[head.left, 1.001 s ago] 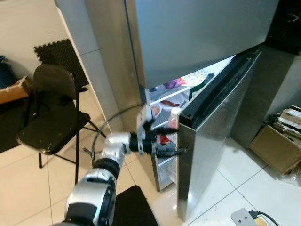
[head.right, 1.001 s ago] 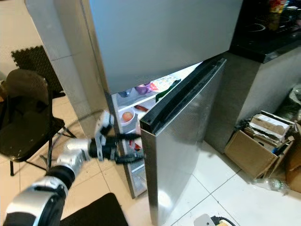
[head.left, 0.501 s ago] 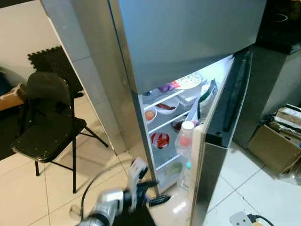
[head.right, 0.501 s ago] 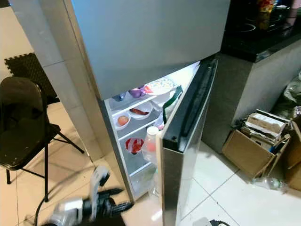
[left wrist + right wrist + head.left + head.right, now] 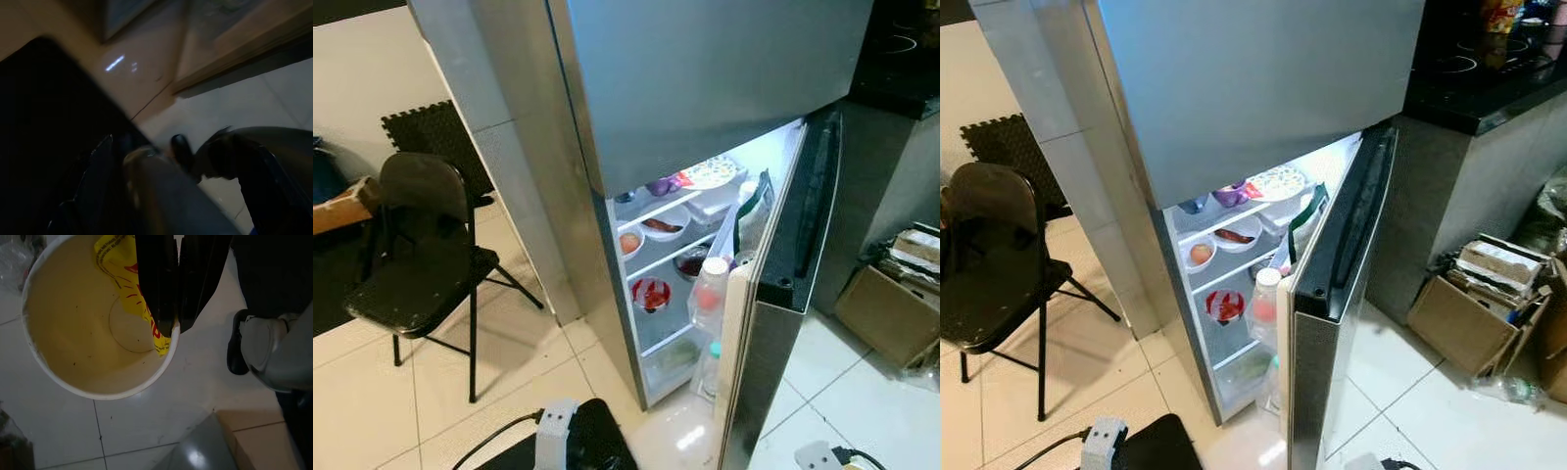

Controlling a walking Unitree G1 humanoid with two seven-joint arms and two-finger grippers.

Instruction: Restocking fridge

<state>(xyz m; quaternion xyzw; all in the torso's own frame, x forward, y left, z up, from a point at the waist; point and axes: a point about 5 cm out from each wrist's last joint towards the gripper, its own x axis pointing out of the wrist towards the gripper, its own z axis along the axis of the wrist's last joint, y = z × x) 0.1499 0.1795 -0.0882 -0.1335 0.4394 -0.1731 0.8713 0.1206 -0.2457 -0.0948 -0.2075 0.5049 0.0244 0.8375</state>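
The stainless-steel fridge's lower door is now standing wide open, lit shelves and white bowls showing. The left gripper has dropped away from it; its finger state cannot be told. The right gripper, fingers pressed together, is pinching the rim of a cream round bucket with a yellow packet inside.

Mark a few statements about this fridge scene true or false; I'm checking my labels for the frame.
1. The lower fridge door stands open. True.
2. The right hand grips the rim of a white cup. True: its fingers pinch the rim.
3. The folding chair stands right of the fridge. False: it stands on the left.
4. The fridge shelves are bare. False: a bowl and a bottle sit inside.
5. A cardboard box lies on the floor at right. True.
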